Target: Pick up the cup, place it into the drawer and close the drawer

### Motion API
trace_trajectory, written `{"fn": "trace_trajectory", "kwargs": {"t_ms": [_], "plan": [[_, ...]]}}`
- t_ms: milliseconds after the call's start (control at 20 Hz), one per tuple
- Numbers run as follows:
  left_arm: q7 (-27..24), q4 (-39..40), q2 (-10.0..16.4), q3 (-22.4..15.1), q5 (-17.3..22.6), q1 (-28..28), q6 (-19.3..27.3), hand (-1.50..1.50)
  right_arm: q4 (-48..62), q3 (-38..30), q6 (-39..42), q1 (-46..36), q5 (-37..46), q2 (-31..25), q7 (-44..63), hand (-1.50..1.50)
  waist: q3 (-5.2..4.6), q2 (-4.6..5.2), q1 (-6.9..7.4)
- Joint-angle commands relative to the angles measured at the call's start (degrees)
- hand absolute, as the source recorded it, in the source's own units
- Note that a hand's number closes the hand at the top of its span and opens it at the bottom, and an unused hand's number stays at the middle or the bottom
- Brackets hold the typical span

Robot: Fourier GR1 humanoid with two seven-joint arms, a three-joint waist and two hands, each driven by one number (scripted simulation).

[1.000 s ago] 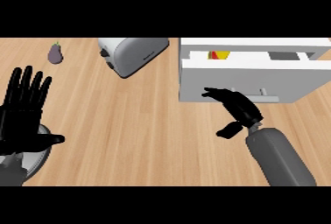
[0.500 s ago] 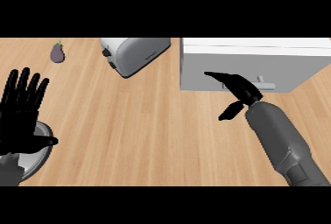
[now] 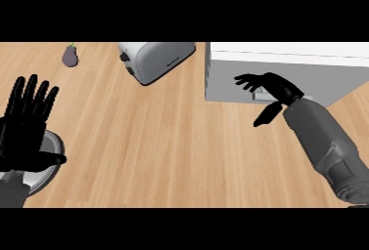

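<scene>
On the counter point(image 3: 166, 146) sit toaster point(image 3: 155, 61), eggplant point(image 3: 70, 56); left hand point(image 3: 25, 129), right hand point(image 3: 277, 88): fingers released.

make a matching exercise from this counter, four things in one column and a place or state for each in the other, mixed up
Things
1. eggplant
2. toaster
3. drawer
4. left hand

Places or states
A. white, shut, at the upper right
B. open, fingers up, resting at the left edge
C. purple, at the upper left
D. silver, at the top, between the eggplant and the drawer

Pairs: 1-C, 2-D, 3-A, 4-B
</scene>
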Motion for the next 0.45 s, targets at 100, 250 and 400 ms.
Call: {"fn": "trace_trajectory", "kwargs": {"t_ms": [100,250,400], "plan": [[0.45,1.48,0.07,0.36,-0.11,-0.74,-1.35,-1.5,6.17,-2.09,-1.03,-6.29,0.4,-2.84,5.05,-1.5,0.46,2.07,1.68],[-1.24,1.44,-0.89,-0.3,-2.0,0.19,-0.76,-1.5,6.91,-2.51,-1.33,-5.54,0.22,-4.18,3.09,-1.5,0.48,2.14,1.84],[-0.39,-0.83,-1.08,-0.67,-2.53,-0.42,0.79,-1.5,7.6,-3.17,-1.22,-5.64,-0.2,-5.21,2.05,-1.5,0.55,2.13,2.19]]}}
